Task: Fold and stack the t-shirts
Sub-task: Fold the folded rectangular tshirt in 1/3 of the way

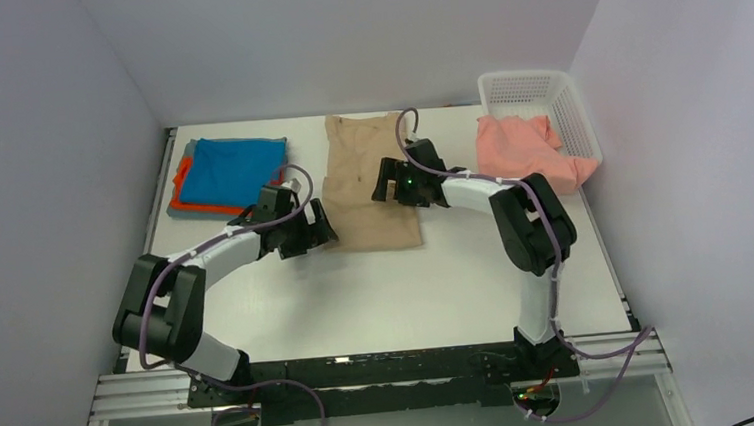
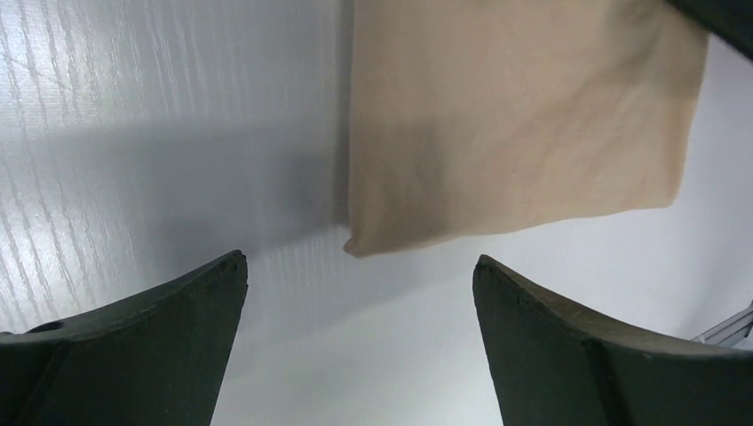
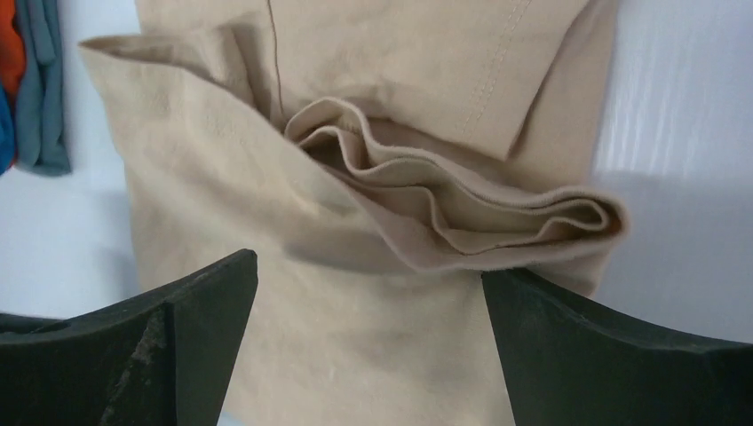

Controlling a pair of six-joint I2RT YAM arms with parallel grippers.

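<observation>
Jaws of both arms stand wide apart and grasp nothing, each with bare fingers in its wrist view and no cloth between them. From the left arm (image 1: 211,255), the near left corner of the tan-beige t-shirt (image 2: 515,115) lies just ahead of the left jaws, roughly on the midline of the gap, with bare tabletop (image 1: 359,294) under and between the fingers. It appears clear of both fingers. The right arm (image 1: 472,191) holds the right jaws over the shirt's right side about midway along it. Here a bunched, several-layered fold of cloth (image 3: 462,213) lies just ahead of the gap, and flat cloth spans the space between the fingers. Whether those fingers rest on the cloth cannot be told. In the top view the tan-beige t-shirt (image 1: 368,219) lies at the tabletop's middle as a narrow strip whose long axis runs from near to far. The left jaws are nearer its near end, so a cross fold would probably begin with a grip there. Farther back on the left, the bright blue t-shirt (image 1: 240,167) tops a folded stack, with the orange t-shirt (image 1: 183,186) and the grey t-shirt (image 1: 193,214) showing at its edges. At the far right, the salmon-pink t-shirt (image 1: 529,152) lies unfolded against the white basket (image 1: 545,86).
</observation>
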